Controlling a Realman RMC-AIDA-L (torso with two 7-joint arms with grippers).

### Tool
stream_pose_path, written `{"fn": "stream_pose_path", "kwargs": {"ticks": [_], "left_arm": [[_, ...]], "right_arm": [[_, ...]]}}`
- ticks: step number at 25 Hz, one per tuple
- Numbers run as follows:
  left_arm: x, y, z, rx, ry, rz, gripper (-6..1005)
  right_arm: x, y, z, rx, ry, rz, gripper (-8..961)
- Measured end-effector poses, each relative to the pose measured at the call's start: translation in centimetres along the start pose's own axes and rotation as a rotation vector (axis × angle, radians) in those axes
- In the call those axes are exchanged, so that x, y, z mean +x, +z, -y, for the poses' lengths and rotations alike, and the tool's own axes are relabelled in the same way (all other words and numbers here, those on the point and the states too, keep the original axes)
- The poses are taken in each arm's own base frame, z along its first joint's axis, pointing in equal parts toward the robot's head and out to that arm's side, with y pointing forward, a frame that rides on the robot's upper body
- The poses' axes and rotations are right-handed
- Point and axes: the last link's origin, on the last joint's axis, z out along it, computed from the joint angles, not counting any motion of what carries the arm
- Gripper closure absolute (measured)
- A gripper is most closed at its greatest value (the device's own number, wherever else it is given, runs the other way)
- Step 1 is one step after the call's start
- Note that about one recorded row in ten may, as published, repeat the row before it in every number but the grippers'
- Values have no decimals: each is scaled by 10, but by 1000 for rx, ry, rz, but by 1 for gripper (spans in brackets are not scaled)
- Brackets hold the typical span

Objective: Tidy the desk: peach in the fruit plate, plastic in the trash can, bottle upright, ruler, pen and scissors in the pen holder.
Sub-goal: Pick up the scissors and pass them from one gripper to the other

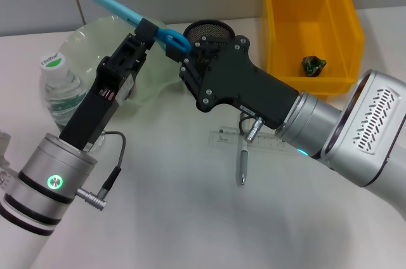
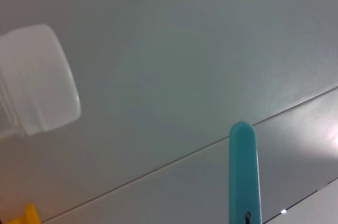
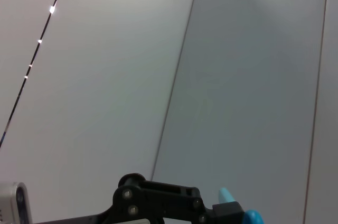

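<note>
My left gripper [image 1: 144, 32] is raised above the table and shut on the blue scissors [image 1: 127, 12], whose sheathed blade points up and to the far left. The blue handle loop [image 1: 177, 40] lies against the tip of my right gripper [image 1: 187, 59]. Right behind that gripper stands the black mesh pen holder [image 1: 209, 28]. A clear ruler [image 1: 266, 141] and a grey pen [image 1: 242, 164] lie on the table under my right arm. The bottle [image 1: 60, 85] stands upright at the left. The pale green fruit plate [image 1: 89, 37] is behind my left arm. Dark green plastic [image 1: 313, 64] lies in the yellow trash can [image 1: 346, 34]. The peach is out of view.
The left wrist view shows the scissors tip [image 2: 243, 171] and a white bottle cap [image 2: 39, 84] against the wall. The right wrist view shows the left gripper [image 3: 158, 203] with the scissors [image 3: 240, 214] before the wall. White table lies in front of the pen.
</note>
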Motion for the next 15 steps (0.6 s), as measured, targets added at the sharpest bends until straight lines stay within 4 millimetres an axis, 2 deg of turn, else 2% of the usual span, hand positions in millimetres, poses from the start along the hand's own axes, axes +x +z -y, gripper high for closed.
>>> {"fn": "stream_pose_path", "kwargs": {"ticks": [7, 15], "left_arm": [[0, 0, 0, -1, 0, 0, 729], [1, -1, 0, 1, 2, -3, 729]], "right_arm": [[0, -1, 0, -2, -2, 1, 873], [0, -1, 0, 2, -2, 2, 874]]}}
